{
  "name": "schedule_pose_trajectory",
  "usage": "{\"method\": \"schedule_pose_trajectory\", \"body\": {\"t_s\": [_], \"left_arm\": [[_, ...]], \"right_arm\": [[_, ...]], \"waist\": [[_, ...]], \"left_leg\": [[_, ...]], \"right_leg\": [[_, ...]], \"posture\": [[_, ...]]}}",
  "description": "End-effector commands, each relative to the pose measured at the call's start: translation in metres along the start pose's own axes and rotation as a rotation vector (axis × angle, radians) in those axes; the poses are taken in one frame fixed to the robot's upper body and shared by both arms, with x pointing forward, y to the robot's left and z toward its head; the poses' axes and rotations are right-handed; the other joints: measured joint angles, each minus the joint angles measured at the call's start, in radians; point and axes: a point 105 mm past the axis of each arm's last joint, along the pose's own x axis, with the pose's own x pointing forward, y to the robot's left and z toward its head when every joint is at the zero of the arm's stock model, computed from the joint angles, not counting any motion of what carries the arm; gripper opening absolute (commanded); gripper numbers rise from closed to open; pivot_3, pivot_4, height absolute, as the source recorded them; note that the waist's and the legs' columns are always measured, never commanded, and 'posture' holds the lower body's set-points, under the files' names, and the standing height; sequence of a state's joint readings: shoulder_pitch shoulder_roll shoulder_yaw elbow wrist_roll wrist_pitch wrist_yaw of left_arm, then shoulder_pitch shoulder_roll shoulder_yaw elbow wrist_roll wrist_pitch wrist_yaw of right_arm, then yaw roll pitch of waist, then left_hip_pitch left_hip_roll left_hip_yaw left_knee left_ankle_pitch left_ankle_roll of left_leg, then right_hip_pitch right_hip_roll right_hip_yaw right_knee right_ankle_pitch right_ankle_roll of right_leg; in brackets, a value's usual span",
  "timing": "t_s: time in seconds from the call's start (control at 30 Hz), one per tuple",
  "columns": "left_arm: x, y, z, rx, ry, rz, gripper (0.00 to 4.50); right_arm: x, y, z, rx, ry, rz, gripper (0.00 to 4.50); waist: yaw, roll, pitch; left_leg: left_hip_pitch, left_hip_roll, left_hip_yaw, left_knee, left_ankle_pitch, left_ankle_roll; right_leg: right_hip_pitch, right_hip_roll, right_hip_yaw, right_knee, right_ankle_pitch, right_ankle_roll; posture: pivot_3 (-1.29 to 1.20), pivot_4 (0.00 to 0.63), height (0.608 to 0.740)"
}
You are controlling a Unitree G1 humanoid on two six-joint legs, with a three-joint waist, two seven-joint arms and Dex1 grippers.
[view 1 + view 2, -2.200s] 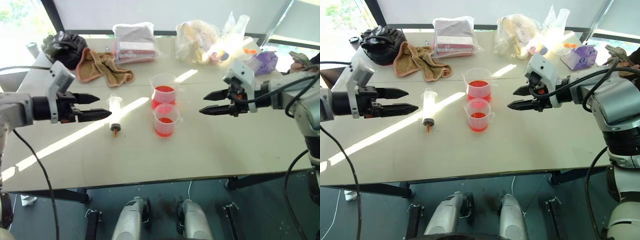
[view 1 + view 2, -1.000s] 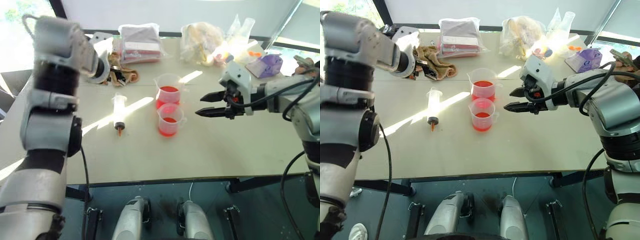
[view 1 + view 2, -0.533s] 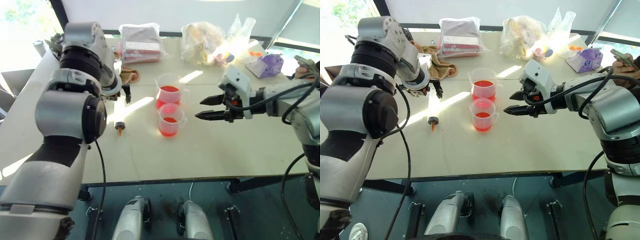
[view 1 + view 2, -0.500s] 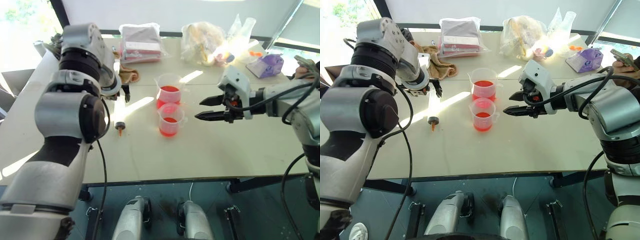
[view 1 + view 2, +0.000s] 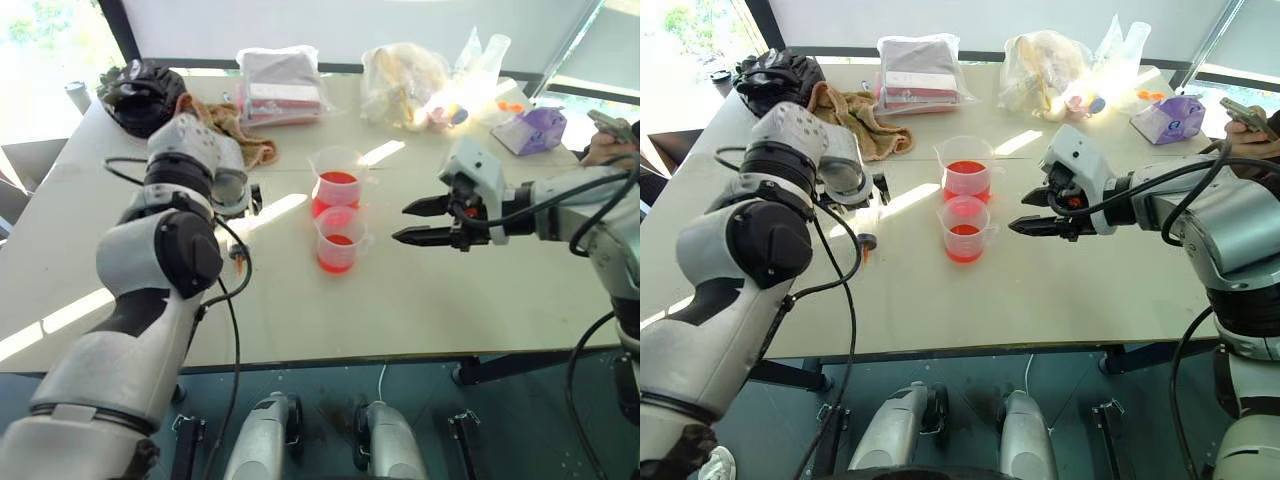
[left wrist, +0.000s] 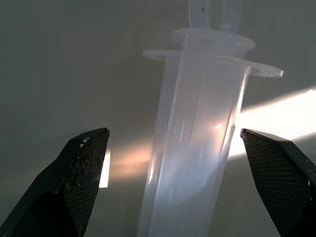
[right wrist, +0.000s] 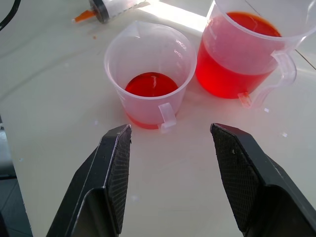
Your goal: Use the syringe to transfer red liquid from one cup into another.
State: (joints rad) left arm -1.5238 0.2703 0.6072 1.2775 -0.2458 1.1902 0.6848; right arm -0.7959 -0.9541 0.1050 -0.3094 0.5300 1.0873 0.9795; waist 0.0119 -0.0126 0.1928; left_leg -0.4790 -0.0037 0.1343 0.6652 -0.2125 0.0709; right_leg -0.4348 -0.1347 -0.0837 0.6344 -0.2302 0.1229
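Observation:
The syringe [image 6: 197, 148] lies flat on the table left of the cups, and my left arm covers most of it in the head views. Its dark seal and orange tip [image 5: 866, 243] peek out below the wrist. My left gripper [image 6: 174, 132] hangs open just above it, one finger on either side of the clear barrel, not touching. Two clear cups hold red liquid: the far cup [image 5: 335, 182] is fuller, the near cup [image 5: 340, 242] has a shallow layer [image 7: 150, 84]. My right gripper [image 5: 418, 222] hovers open to the right of the near cup, empty.
A brown towel [image 5: 250, 145], a black bag [image 5: 140, 92], a wrapped package [image 5: 280, 85] and plastic bags [image 5: 410, 78] line the back of the table [image 5: 420, 300]. A purple item [image 5: 535, 128] sits at the far right. A person's hand [image 5: 1252, 118] holds a phone there.
My left arm has swung down from near the towel and rolled its wrist, bringing the open gripper low over the syringe. The right gripper and the cups have stayed put.

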Motion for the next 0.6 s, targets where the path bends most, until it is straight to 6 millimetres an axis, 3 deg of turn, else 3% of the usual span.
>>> {"method": "schedule_pose_trajectory", "body": {"t_s": [0.03, 0.17, 0.2, 0.27, 0.43, 0.6], "left_arm": [[-0.007, -0.002, 0.006, -0.032, -0.017, 0.001, 4.45], [0.000, 0.002, 0.003, -0.069, -0.006, 0.028, 4.45], [0.001, 0.003, 0.002, -0.081, -0.003, 0.031, 4.20], [0.002, 0.003, 0.001, -0.099, 0.001, 0.033, 3.61], [0.000, 0.000, 0.004, -0.109, -0.016, 0.027, 1.44], [-0.011, -0.004, 0.021, -0.022, -0.115, -0.034, 1.40]], "right_arm": [[-0.010, -0.001, 0.009, -0.035, -0.029, -0.034, 2.66], [-0.012, -0.001, 0.009, -0.033, -0.028, -0.042, 2.66], [-0.012, -0.001, 0.009, -0.034, -0.027, -0.044, 2.66], [-0.012, -0.001, 0.010, -0.033, -0.026, -0.045, 2.66], [-0.012, -0.001, 0.010, -0.033, -0.026, -0.048, 2.66], [-0.012, -0.002, 0.011, -0.032, -0.029, -0.051, 2.66]], "waist": [[0.001, 0.000, 0.000], [0.001, 0.000, 0.000], [0.000, 0.000, 0.000], [-0.001, 0.000, 0.000], [0.000, 0.000, 0.000], [0.000, 0.000, 0.000]], "left_leg": [[0.000, 0.000, 0.000, 0.000, 0.000, 0.000], [0.000, 0.000, 0.000, 0.000, 0.000, 0.000], [0.000, 0.000, 0.000, 0.000, 0.000, 0.000], [0.000, 0.000, 0.000, 0.000, 0.000, 0.000], [0.000, 0.000, 0.000, 0.000, 0.000, 0.000], [0.000, -0.001, 0.001, 0.000, 0.000, 0.000]], "right_leg": [[0.000, 0.000, 0.000, 0.000, 0.000, 0.000], [0.001, 0.000, 0.000, -0.001, 0.001, 0.001], [0.001, 0.000, 0.000, -0.001, 0.001, 0.001], [0.001, 0.000, 0.000, 0.000, 0.001, 0.001], [0.001, 0.000, 0.000, 0.000, 0.001, 0.001], [0.001, 0.001, 0.000, 0.000, 0.001, 0.001]], "posture": [[0.00, 0.150, 0.740], [0.00, 0.150, 0.740], [0.00, 0.150, 0.740], [0.00, 0.150, 0.740], [0.00, 0.150, 0.740], [0.00, 0.150, 0.740]]}}
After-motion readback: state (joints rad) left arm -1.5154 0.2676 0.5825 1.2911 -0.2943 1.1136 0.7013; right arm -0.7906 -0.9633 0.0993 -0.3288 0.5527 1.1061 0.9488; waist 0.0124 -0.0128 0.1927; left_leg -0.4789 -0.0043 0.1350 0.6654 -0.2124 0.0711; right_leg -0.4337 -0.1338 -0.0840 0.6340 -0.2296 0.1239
